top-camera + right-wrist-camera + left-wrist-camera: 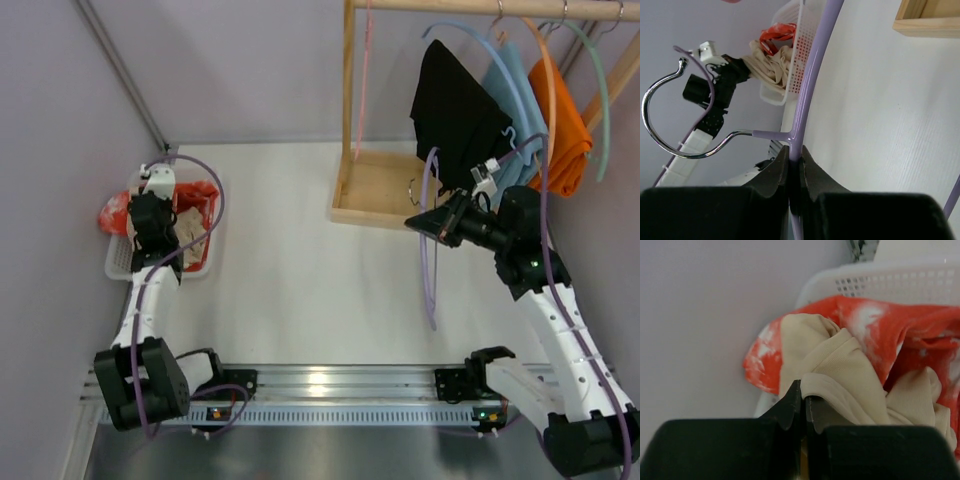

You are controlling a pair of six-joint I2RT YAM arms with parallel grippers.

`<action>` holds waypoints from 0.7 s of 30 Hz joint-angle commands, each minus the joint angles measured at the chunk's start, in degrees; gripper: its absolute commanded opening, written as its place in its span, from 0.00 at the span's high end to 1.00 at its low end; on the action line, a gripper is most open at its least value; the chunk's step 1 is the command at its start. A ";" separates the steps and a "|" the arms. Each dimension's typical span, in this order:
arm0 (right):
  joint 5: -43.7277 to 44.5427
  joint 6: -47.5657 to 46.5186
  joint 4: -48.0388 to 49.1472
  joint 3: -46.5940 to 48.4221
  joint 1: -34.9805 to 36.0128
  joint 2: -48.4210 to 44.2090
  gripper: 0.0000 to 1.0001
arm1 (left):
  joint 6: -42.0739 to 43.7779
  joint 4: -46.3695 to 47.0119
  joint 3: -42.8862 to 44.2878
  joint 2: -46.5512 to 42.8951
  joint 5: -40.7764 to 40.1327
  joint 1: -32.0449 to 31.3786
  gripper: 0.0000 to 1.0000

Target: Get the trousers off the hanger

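The cream-beige trousers [840,365] lie bunched in a white basket [900,282] at the table's left, on a red-and-white cloth [900,325]. My left gripper [803,390] is shut, with a fold of the trousers pinched at its tips. In the top view it hovers over the basket [120,262]. The lavender hanger [430,270] is bare and held off the table, right of centre. My right gripper [795,152] is shut on the hanger [812,75] just below where its metal hook [660,130] branches off.
A wooden rack stands at the back right on its tray base [375,200]. On it hang a black garment [455,110], a light blue cloth [515,140], an orange garment [560,120] and a pink hanger [365,80]. A metal rail [330,385] runs along the near edge.
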 commanded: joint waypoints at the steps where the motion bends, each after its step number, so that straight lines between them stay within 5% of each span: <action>1: -0.14 -1.52 2.54 4.64 0.59 -1.98 1.00 | -5.23 -2.92 3.44 4.31 0.90 0.24 0.98; 5: -0.32 -1.61 2.19 6.48 0.86 -2.69 1.00 | -10.68 -14.59 9.96 8.10 2.20 0.24 0.81; 11: 0.12 -1.26 2.80 8.77 1.30 -3.21 1.00 | -14.81 -20.24 15.67 1.34 10.37 0.32 0.40; 17: 3.19 0.67 3.59 13.07 1.73 -1.55 1.00 | -17.81 -26.75 26.22 -6.39 30.83 0.24 0.18; 21: 3.73 6.26 6.90 14.67 2.09 0.82 1.00 | -22.10 -26.93 32.63 -9.74 47.27 0.24 0.15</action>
